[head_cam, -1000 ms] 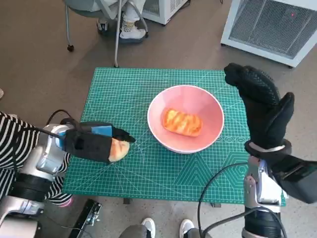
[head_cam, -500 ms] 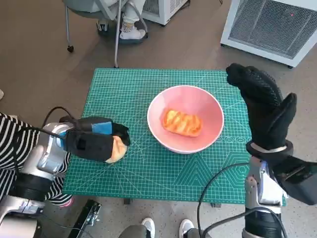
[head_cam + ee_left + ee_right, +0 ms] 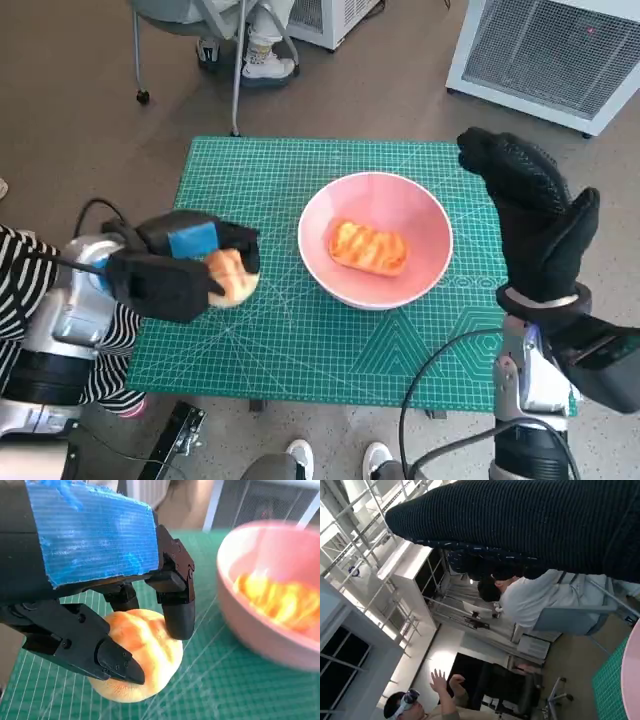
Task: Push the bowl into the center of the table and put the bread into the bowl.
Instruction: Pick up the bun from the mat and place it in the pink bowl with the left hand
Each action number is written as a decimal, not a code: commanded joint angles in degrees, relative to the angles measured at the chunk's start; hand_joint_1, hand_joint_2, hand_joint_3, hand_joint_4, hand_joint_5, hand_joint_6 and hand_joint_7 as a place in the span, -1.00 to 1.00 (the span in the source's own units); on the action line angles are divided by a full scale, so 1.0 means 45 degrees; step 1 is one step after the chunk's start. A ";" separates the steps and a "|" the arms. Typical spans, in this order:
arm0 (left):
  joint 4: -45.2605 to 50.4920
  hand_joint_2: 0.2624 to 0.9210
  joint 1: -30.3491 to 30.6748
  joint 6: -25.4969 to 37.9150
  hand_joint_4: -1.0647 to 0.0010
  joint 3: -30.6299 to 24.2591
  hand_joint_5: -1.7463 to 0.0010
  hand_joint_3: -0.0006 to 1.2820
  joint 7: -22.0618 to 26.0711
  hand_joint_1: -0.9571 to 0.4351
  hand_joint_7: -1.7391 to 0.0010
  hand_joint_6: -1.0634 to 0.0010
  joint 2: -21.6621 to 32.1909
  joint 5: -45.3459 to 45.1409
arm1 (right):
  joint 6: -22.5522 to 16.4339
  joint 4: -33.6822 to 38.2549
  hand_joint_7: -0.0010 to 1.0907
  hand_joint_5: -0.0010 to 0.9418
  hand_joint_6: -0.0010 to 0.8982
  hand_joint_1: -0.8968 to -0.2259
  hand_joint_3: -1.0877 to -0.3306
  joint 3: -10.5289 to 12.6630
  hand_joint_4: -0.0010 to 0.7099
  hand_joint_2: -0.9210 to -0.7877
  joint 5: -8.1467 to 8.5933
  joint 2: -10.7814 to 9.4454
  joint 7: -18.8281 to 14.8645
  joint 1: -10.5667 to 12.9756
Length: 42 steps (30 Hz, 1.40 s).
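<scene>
The bowl (image 3: 375, 239), smooth pink and round with a thick glossy rim, sits near the middle of the green gridded cutting mat (image 3: 300, 340) that covers the table, and one flat, orange-glazed piece of bread (image 3: 367, 247) already lies in its bottom. A second bread roll (image 3: 229, 278), a pale golden bun with a soft, matte, domed crust, is gripped by the left hand (image 3: 175, 272); the left wrist view shows hard black fingers (image 3: 176, 611) closed over the bun's top and side, the blue tape ridged across the hand's back. The bun is just left of the bowl, apart from its rim, with a strip of bare mat between them; it is held clear of the mat. The right hand (image 3: 530, 215), in its nubbly knitted glove, is raised flat above the mat's right edge, fingers together and holding nothing, beside the bowl without touching it. Bare mat lies along the near edge.
</scene>
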State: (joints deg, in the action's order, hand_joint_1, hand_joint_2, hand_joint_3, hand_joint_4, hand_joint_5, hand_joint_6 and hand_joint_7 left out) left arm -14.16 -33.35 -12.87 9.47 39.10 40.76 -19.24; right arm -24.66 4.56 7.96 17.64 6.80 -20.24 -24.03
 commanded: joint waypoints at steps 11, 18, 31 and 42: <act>0.2311 1.00 -0.0601 0.0742 -0.29 -0.1069 -0.31 -0.87 -0.0279 0.38 -0.42 -0.11 -0.0206 0.1136 | 0.0092 0.0060 -0.26 -1.00 -0.79 -0.44 -0.04 0.0048 -0.41 -1.00 -0.0079 0.0024 0.0140 0.0299; 0.2677 1.00 -0.1358 0.1195 -0.34 -0.0897 -0.29 -0.90 -0.0264 0.38 -0.38 -0.13 -0.0617 0.1161 | 0.0074 0.0089 -0.26 -1.00 -0.79 -0.44 -0.04 0.0106 -0.41 -1.00 0.0006 0.0012 0.0140 0.0295; 0.1957 1.00 -0.3373 0.1675 -0.30 0.0261 -0.33 -0.87 -0.0422 0.38 -0.38 -0.11 -0.2391 0.0779 | 0.0107 -0.0019 -0.26 -1.00 -0.80 -0.42 -0.04 0.0151 -0.43 -1.00 -0.0028 0.0020 0.0238 0.0398; -0.0994 1.00 -0.4752 0.0977 -0.05 0.1540 -0.39 -0.75 -0.0714 0.38 -0.54 -0.02 -0.3796 0.0218 | 0.0250 -0.0280 -0.26 -1.00 -0.80 -0.42 -0.05 0.0171 -0.43 -1.00 -0.0006 -0.0015 0.0346 0.0575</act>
State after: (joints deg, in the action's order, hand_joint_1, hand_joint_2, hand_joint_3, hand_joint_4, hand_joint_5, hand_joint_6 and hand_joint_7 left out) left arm -15.10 -52.54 -7.32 15.27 36.26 24.95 -17.79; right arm -24.57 3.53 8.58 17.79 6.70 -19.30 -23.12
